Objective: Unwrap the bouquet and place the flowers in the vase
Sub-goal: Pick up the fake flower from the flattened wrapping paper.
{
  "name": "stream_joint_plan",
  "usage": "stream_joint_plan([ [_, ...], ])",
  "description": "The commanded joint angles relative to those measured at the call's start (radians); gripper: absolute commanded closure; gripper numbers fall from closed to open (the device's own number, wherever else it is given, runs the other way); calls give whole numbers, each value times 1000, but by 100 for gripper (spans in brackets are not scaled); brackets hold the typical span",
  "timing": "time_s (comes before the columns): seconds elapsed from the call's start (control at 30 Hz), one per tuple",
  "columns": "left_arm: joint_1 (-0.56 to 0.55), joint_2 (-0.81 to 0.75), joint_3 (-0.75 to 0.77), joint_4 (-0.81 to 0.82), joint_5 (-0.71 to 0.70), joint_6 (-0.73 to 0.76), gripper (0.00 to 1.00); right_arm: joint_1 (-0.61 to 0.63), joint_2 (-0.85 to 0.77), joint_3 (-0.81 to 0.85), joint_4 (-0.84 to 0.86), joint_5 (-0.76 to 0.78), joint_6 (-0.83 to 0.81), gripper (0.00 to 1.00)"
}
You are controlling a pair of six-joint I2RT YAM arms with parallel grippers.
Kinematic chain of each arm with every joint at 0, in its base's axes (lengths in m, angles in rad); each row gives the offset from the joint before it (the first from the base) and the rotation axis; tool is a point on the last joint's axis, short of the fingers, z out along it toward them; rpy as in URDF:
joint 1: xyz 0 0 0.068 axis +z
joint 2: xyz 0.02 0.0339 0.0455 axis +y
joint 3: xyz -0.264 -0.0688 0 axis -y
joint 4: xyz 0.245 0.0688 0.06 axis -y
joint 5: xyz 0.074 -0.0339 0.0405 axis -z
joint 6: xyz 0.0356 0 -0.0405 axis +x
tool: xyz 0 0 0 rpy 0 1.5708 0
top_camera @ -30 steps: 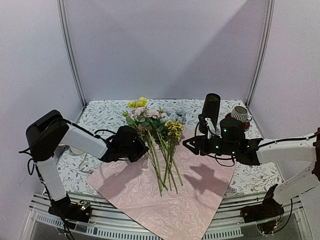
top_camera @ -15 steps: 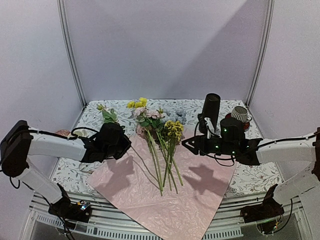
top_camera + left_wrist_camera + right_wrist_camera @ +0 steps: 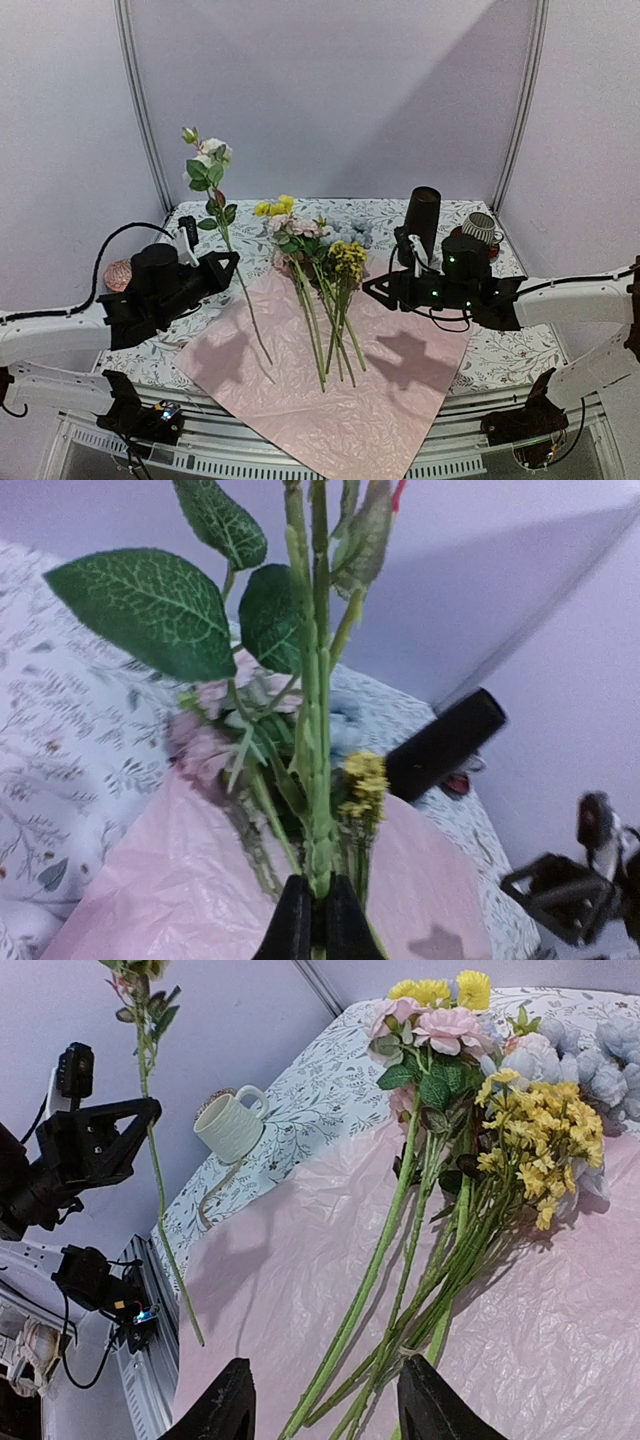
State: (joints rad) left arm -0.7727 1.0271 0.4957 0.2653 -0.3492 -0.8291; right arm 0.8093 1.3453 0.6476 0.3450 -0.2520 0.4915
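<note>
Flowers (image 3: pixel 322 262) lay in a loose bundle on the opened pink wrapping paper (image 3: pixel 300 400), in the middle of the desk (image 3: pixel 195 228). My left end effector (image 3: pixel 317 920) was closed tight on the middle part of one rose stem (image 3: pixel 318 730). It held the stem nearly upright above the left side of the desk, apart from the others, with the pale bloom at the top. My right end effector (image 3: pixel 322 1405) hovered over the paper with its fingers apart, holding nothing. The black vase (image 3: pixel 421 215) stood upright just behind it.
</note>
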Motion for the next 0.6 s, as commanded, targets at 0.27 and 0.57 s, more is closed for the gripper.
stream_joint_plan([
  [0.27,-31,-193,-113,372,551,439,97,78,-17,144,75,-116,-61,45],
  [0.57,-182,-66,-37,490,617,532,97,159,8,210,171,-112,-101,39],
])
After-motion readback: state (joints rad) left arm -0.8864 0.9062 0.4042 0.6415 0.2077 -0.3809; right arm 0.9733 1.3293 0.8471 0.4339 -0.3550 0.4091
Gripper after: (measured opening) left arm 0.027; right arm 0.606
